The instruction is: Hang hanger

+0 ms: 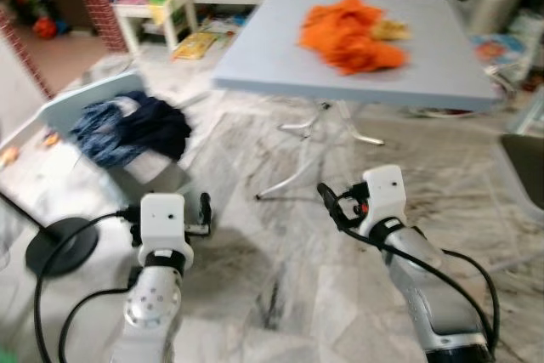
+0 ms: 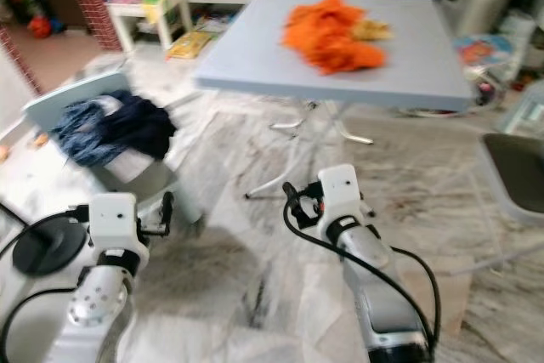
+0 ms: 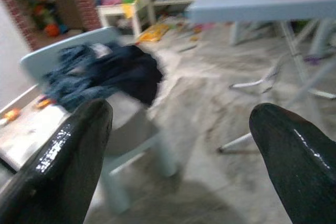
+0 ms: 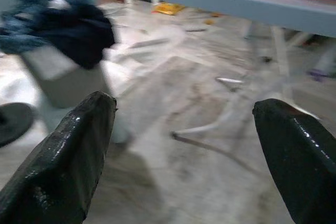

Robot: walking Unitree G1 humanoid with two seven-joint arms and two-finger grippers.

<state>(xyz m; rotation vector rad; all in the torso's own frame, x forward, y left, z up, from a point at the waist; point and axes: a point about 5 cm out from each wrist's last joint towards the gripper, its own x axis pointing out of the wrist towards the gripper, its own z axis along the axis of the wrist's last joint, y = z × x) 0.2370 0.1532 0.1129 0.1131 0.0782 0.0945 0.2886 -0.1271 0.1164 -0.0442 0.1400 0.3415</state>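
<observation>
Orange cloth (image 1: 350, 33) on grey table (image 1: 442, 74); both grippers (image 3: 178, 156) (image 4: 184, 150) spread, empty; blur hides any lettering.

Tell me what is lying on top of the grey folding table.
On the table lies a heap of orange cloth, with something yellowish at its far edge, too blurred to identify. Whatever lies beneath the heap is covered.

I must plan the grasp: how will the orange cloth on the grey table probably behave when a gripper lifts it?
The orange cloth lies crumpled in soft folds on the grey table, so it is probably floppy and will sag and trail. It looks light for its bulk. A pinch may lift only one layer.
</observation>
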